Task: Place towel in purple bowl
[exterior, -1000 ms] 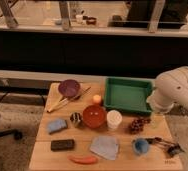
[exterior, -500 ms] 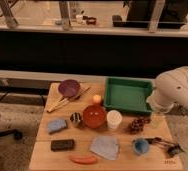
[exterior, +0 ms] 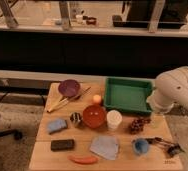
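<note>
The towel (exterior: 105, 147) lies flat and slightly rumpled near the front edge of the table (exterior: 152, 161), just near of the red bowl (exterior: 94, 116) and the white cup (exterior: 114, 120). The purple bowl (exterior: 69, 88) sits at the far left of the table, well apart from the towel, with long wooden sticks (exterior: 67, 101) lying beside it on its near side.

A white arm reaches in from the right. The hand (exterior: 156, 106) is at its low end, by the right rim of the green tray (exterior: 128, 80), well apart from both towel and purple bowl. I cannot tell whether its fingers are apart or together.

A blue pad (exterior: 57, 125) lies at the left, with a dark block (exterior: 62, 144) nearer the front. An orange-red stick (exterior: 83, 159) lies at the front edge, just left of the towel. A small blue cup (exterior: 140, 146) stands to the towel's right, and a dark cluster (exterior: 138, 124) sits beyond it, beside the white cup. An orange ball (exterior: 97, 99) rests between the purple bowl and the tray.
</note>
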